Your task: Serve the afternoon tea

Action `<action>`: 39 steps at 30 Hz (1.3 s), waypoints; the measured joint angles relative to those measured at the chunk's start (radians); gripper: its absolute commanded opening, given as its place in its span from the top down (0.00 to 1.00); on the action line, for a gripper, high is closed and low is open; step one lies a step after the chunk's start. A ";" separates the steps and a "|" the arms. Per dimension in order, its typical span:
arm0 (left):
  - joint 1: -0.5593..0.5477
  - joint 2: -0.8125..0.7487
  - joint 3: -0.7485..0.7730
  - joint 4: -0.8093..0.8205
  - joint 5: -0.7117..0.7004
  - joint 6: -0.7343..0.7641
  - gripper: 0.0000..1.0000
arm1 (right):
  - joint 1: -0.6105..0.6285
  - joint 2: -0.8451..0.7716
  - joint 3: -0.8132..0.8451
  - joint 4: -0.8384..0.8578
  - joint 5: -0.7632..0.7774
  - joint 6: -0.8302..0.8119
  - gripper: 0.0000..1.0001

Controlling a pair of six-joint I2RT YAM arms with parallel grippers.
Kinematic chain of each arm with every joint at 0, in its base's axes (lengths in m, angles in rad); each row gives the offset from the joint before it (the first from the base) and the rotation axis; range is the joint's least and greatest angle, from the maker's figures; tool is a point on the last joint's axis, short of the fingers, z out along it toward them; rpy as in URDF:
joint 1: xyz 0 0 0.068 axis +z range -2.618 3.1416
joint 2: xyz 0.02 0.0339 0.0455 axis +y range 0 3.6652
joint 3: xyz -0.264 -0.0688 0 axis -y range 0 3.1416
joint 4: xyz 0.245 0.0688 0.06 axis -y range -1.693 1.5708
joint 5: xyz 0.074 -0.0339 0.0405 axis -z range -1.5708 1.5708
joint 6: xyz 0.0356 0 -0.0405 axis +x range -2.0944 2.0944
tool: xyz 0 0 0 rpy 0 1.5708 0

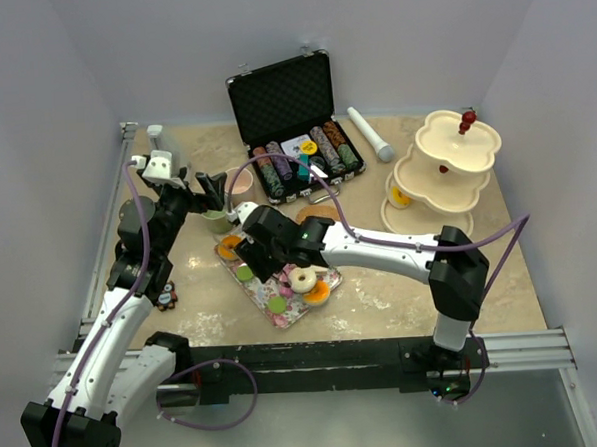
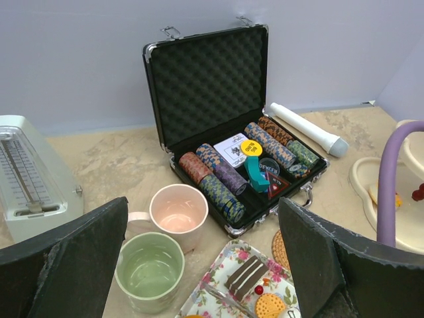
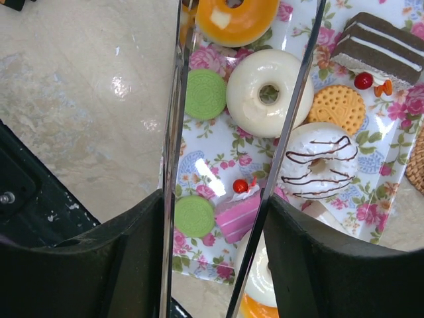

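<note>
Toy sweets lie on a floral tray [image 3: 213, 161]: a white donut [image 3: 250, 101], a chocolate-drizzled donut [image 3: 318, 162], an orange donut [image 3: 232, 20], green macarons [image 3: 205, 94], a pink cake slice [image 3: 237, 215] and a chocolate cake [image 3: 381, 43]. My right gripper [image 3: 215, 205] holds metal tongs [image 3: 173, 132], whose two arms straddle the white donut. The cream three-tier stand [image 1: 446, 171] is at the far right. My left gripper [image 2: 202, 215] hangs open above the pink cup [image 2: 177, 209] and green cup [image 2: 149, 268].
An open black case [image 2: 212, 79] of poker chips stands behind the cups. A white cylinder [image 1: 371, 134] lies to its right. A pale metronome [image 2: 33, 172] is at the far left. A woven coaster [image 1: 318, 211] lies beside the tray.
</note>
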 measured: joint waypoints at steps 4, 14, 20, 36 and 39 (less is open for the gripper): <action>0.000 0.000 0.000 -0.001 0.000 0.000 0.00 | -0.036 0.000 0.000 -0.001 -0.065 0.001 0.36; 0.000 0.000 0.000 -0.001 0.000 0.000 0.00 | -0.072 0.001 -0.001 0.000 -0.162 0.000 0.34; 0.000 0.000 0.000 -0.001 0.000 0.000 0.00 | -0.071 0.003 -0.004 0.001 -0.182 -0.002 0.36; 0.000 0.001 0.000 -0.001 0.000 0.000 0.00 | -0.071 0.045 -0.038 0.008 -0.175 -0.001 0.46; 0.000 0.001 0.000 -0.001 0.000 0.000 0.00 | -0.071 0.045 -0.038 0.009 -0.175 0.000 0.52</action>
